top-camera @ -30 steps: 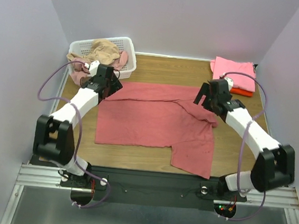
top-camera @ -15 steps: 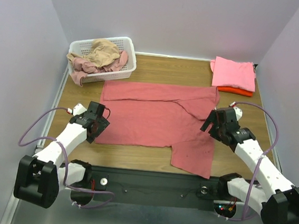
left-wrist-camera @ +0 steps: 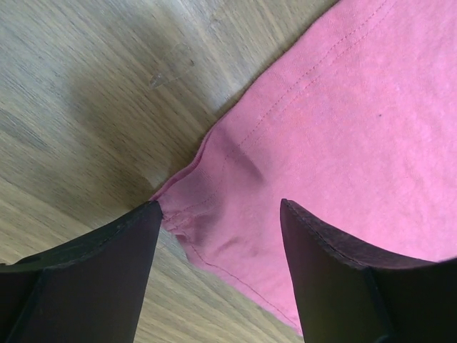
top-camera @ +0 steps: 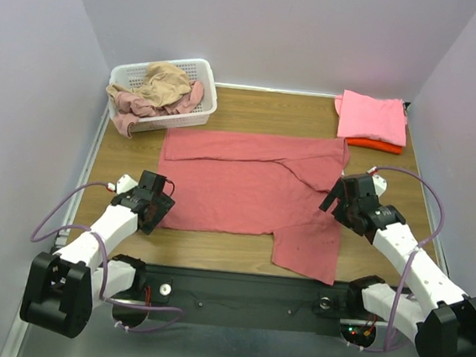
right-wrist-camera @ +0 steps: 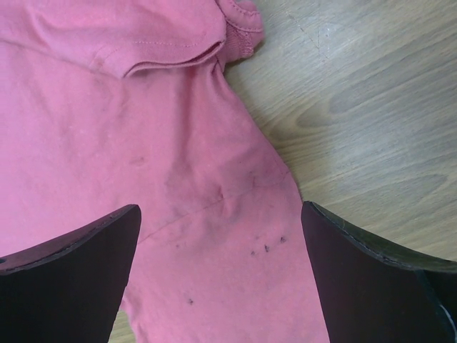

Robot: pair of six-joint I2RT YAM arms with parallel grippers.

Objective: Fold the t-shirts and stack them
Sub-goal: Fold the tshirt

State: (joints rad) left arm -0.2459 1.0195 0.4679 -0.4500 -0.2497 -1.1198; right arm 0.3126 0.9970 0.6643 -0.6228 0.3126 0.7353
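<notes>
A dusty red t-shirt [top-camera: 246, 183] lies spread on the wooden table, its top part folded down and one sleeve [top-camera: 307, 251] sticking out toward the near edge. My left gripper [top-camera: 158, 206] is open just above the shirt's near left corner [left-wrist-camera: 207, 221]. My right gripper [top-camera: 338, 203] is open over the shirt's right side [right-wrist-camera: 214, 214], near the folded edge [right-wrist-camera: 164, 53]. A folded bright pink t-shirt [top-camera: 372, 117] lies on an orange-red one [top-camera: 374, 144] at the far right. Tan [top-camera: 165, 80] and pale rose [top-camera: 127, 109] t-shirts fill the basket.
A white lattice basket [top-camera: 195, 111] stands at the far left corner of the table. Bare wood [top-camera: 253, 108] shows between the basket and the folded stack, and along the near edge [top-camera: 206, 247]. Grey walls close in the left, right and back.
Both arms drew back from the shirt's far edge toward the near side. The shirt's top edge now lies flat. In the last half second the left gripper shifted slightly; the right barely moved.
</notes>
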